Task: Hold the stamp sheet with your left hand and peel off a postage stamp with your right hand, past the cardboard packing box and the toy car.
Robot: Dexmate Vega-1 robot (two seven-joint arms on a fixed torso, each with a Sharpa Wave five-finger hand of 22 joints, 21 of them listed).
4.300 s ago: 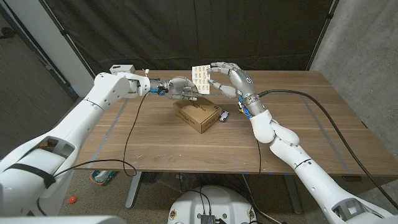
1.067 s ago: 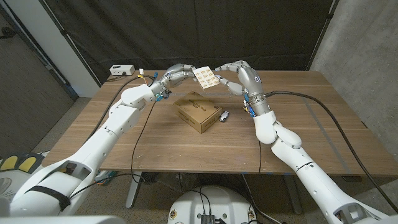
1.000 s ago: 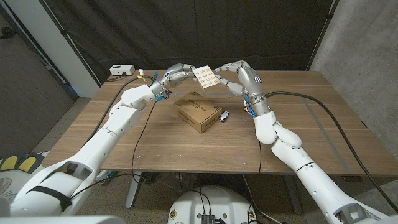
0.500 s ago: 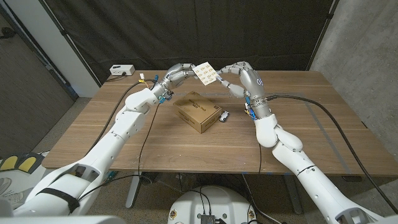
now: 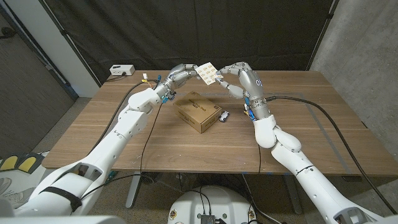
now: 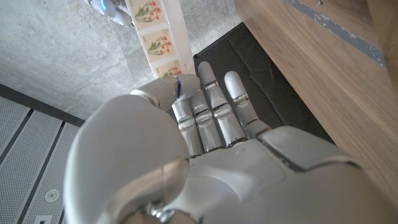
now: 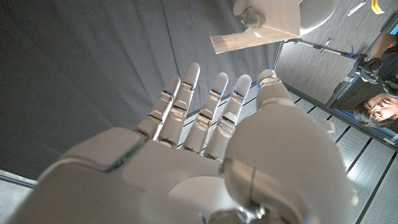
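Stamp sheet [image 5: 208, 73] is gripped aloft by the left hand [image 5: 180, 74] beyond the cardboard packing box [image 5: 198, 112] and toy car [image 5: 223, 116], while the right hand [image 5: 235, 73] (fingers spread, holding nothing) reaches its edge; peeling remains, apparently not yet begun.

My head camera looks down over the table [image 5: 186, 140] from above; each wrist camera peers close along its own hand's palm; all three share the stamp sheet [image 5: 208, 73].
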